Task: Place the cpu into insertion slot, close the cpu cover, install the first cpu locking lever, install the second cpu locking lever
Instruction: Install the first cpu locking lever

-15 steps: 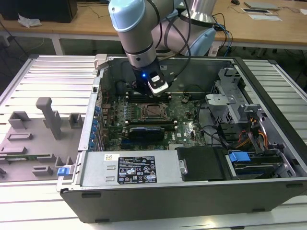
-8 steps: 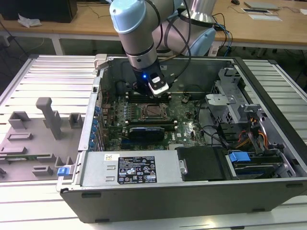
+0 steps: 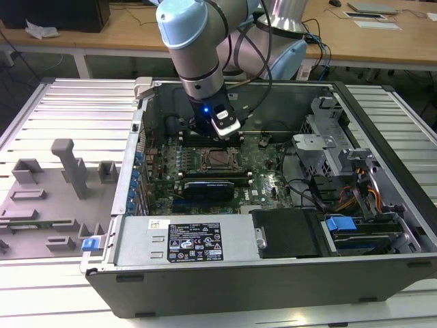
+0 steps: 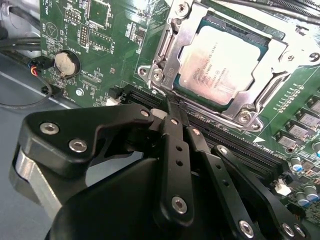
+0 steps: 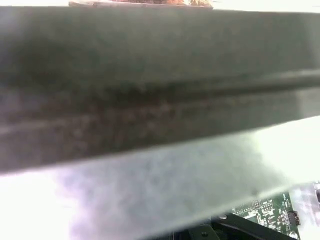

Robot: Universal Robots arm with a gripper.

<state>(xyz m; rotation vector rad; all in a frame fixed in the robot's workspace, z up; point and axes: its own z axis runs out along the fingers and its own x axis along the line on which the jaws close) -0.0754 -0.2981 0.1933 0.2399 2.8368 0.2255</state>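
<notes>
The cpu point(image 4: 218, 70), a silvery square chip, lies flat in the insertion slot point(image 4: 244, 117) on the green motherboard point(image 4: 107, 37). The cpu cover point(image 4: 173, 47), a silver frame, is folded down around the chip's edges. My gripper point(image 4: 170, 106) hangs just beside the slot's corner, over the black memory slots, its black fingers point(image 4: 176, 150) pressed together with nothing seen between them. In the exterior view the gripper point(image 3: 220, 139) reaches down into the open computer case just behind the insertion slot point(image 3: 217, 159). I cannot make out how the locking levers stand.
Long black memory slots point(image 4: 240, 147) run beside the socket and a coin battery point(image 4: 66, 63) sits nearby. Case walls point(image 3: 239, 273) surround the board, with a power supply point(image 3: 198, 239) in front and drive bays point(image 3: 341, 164) at the exterior view's right. A grey fixture tray point(image 3: 48, 198) lies outside.
</notes>
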